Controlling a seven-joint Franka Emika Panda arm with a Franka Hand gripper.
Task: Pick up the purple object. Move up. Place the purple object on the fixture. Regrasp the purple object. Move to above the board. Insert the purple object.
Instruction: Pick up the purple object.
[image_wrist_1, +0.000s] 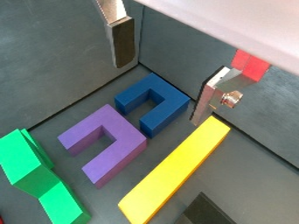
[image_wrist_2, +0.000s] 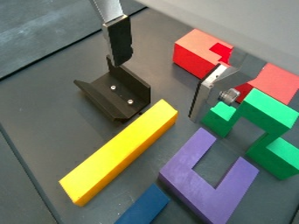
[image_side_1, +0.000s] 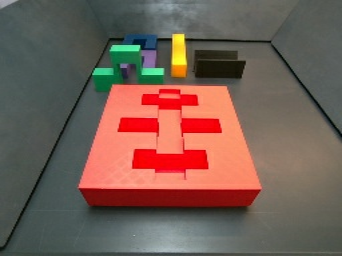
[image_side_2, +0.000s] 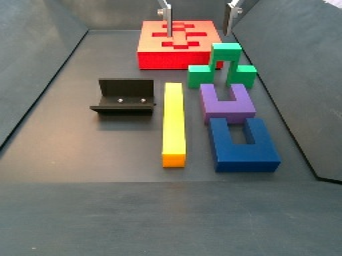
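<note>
The hand (image_wrist_1: 163, 74) hung wide open and empty above the pieces, its two silver fingers well apart and touching nothing. In a wrist view one finger (image_wrist_1: 121, 39) showed against the wall and the other over the yellow bar's (image_wrist_1: 176, 171) far end. Between them, lower down, lay the purple object (image_wrist_1: 103, 140), flat on the floor with its prongs away from the blue block (image_wrist_1: 152, 103). A green block (image_wrist_1: 35, 171) lay at the lower left of that picture.

In a wrist view the fixture (image_wrist_2: 114, 94) showed just below one finger, with the yellow bar beside it and a red block (image_wrist_2: 198, 51) beyond.

In a side view the board (image_side_1: 170, 145) filled the foreground, with the pieces crowded behind it at the upper middle. In a side view the fixture (image_side_2: 122, 98) sat left, then the yellow bar, then the purple object (image_side_2: 227, 100) between a green block (image_side_2: 225, 62) and the blue one; only the fingertips showed at the top edge.
</note>
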